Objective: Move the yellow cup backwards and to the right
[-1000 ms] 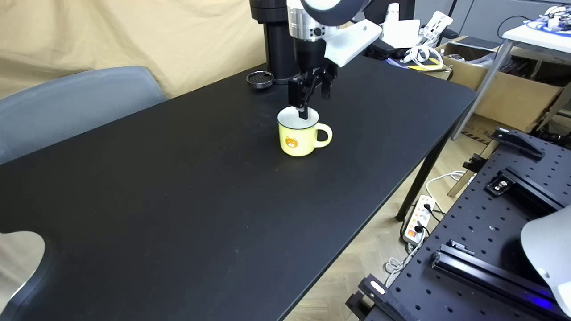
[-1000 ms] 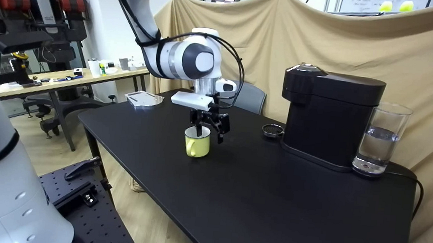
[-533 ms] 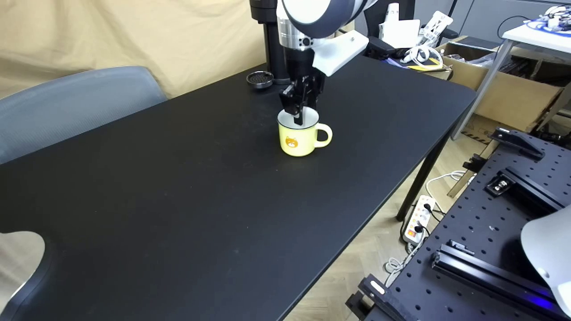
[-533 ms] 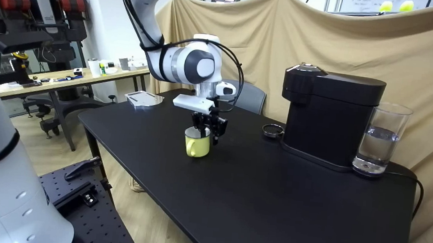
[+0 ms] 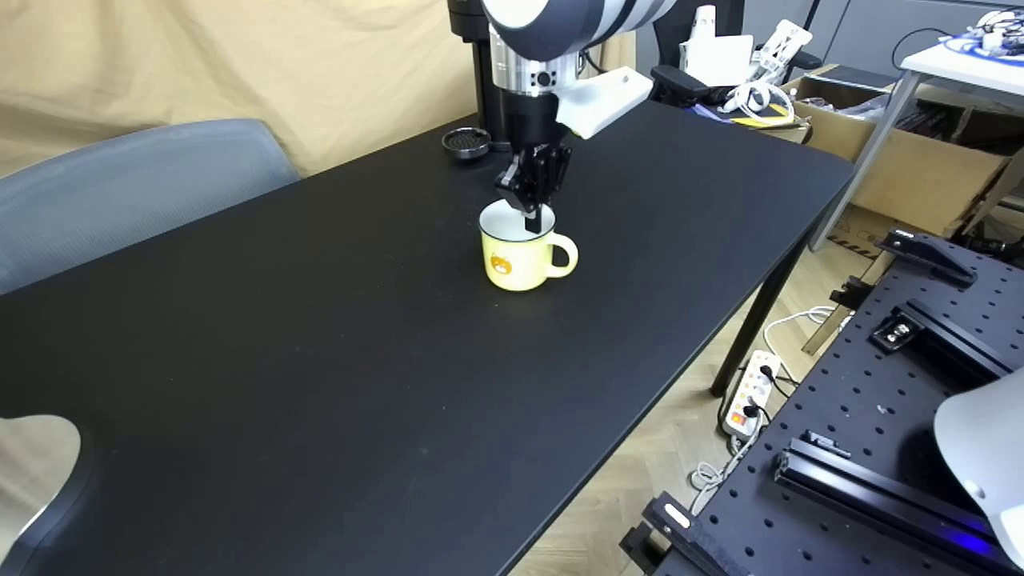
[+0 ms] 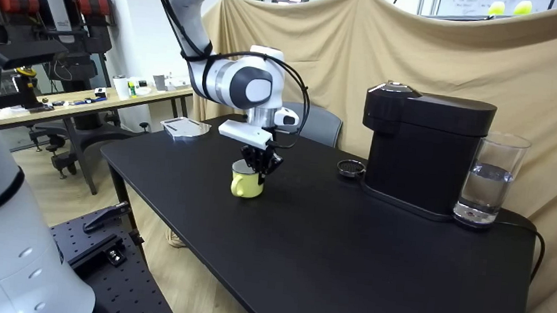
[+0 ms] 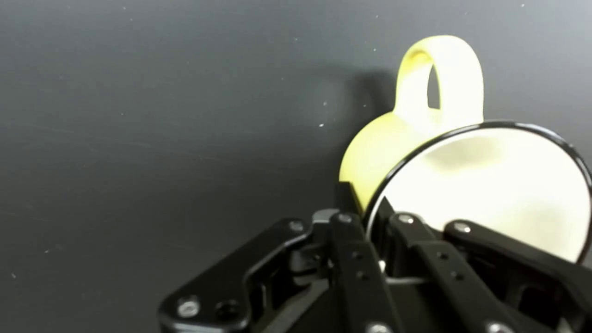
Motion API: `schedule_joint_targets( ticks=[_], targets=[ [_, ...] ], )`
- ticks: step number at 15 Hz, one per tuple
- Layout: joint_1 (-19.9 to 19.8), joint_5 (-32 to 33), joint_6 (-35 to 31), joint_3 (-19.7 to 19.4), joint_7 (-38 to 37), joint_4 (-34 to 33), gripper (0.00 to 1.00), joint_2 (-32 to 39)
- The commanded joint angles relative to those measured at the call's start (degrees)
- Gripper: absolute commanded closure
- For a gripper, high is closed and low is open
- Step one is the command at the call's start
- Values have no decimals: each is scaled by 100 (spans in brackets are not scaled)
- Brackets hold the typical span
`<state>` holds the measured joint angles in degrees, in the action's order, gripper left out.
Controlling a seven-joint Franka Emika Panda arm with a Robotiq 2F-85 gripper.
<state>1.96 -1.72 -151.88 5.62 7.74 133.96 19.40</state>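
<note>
Shifted since the earlier frame: the yellow cup (image 5: 506, 270) has gone left and a touch lower in an exterior view, and the end effector (image 7: 365, 201) has gone with it, its fingers (image 7: 345, 196) drawn in where a gap beside the cup's outer wall showed before. They are now pinched on the cup's wall, one inside and one outside, with the dark rim running between them and hardly any gap beyond the wall's own thickness. The loop handle (image 7: 458, 78) is free of the grip. The cup looks upright or nearly so, at or just over the table (image 5: 320, 384) (whether its base clears the surface I cannot tell), and well apart from the black machine (image 6: 414, 158).

I judge the grasp made and the carry just begun. The next move calls for a firm pinch and a level cup on the way back and right, then setting it down before letting go; whose back and right is meant, the sentence leaves unsaid.

As for pose, the arm (image 6: 220, 78) reaches down from above in an exterior view, forearm bent out over the table, wrist pointing the end effector downward.
</note>
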Motion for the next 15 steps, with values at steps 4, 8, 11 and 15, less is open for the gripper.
schedule_joint_targets(
  ticks=[4,8,11,15],
  targets=[
    [-93,-109,331,65,190,-60,98,-141],
    [70,317,430,-238,-230,205,98,-564],
    [68,797,491,-585,-625,157,98,-778],
    [-76,948,718,-777,-675,-379,98,-597]
  ],
)
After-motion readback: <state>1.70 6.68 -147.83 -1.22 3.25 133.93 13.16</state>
